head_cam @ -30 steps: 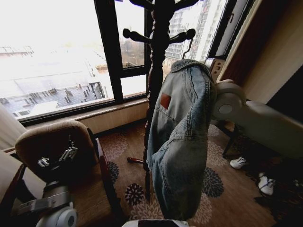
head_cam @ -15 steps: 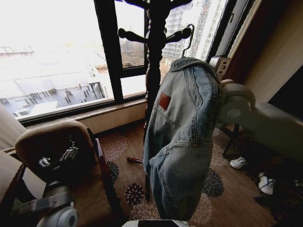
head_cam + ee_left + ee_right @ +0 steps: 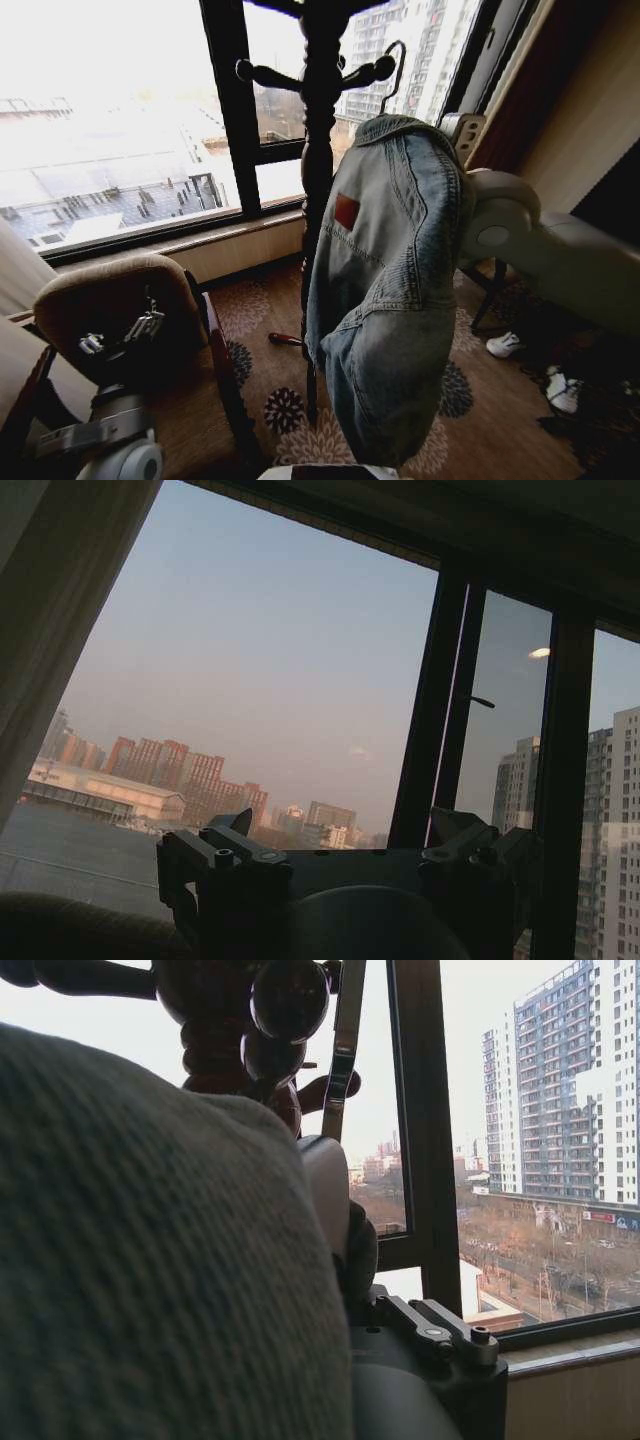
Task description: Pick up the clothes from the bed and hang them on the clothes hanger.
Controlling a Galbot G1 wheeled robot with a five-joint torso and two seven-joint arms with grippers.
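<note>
Right gripper (image 3: 455, 135): raised high at right-centre of the head view, tucked behind the collar of the light blue faded denim jacket (image 3: 385, 290). In the right wrist view the cloth (image 3: 150, 1250) lies draped over it and covers the fingers, so I cannot tell whether they are pinching or spread; judged only from how the garment hangs, the arm carries its weight.

The jacket hangs full length from that gripper, well clear of the patterned carpet (image 3: 480, 420), its orange-red inner label (image 3: 346, 211) facing the camera. The thin black wire hook of the clothes hanger (image 3: 394, 68) rises just above the collar, near the right-hand peg of the dark turned-wood coat stand (image 3: 316, 120) and just to the near right of it. Whether the hook touches the peg cannot be told.

Progress, as a judgement: pick-up done, garment carried to the stand by the window. Left to do: seat the hook over a peg and let go.

Left gripper (image 3: 120, 340): parked low at near left, beside the brown padded armchair (image 3: 110, 290), fingers spread, holding nothing.
</note>
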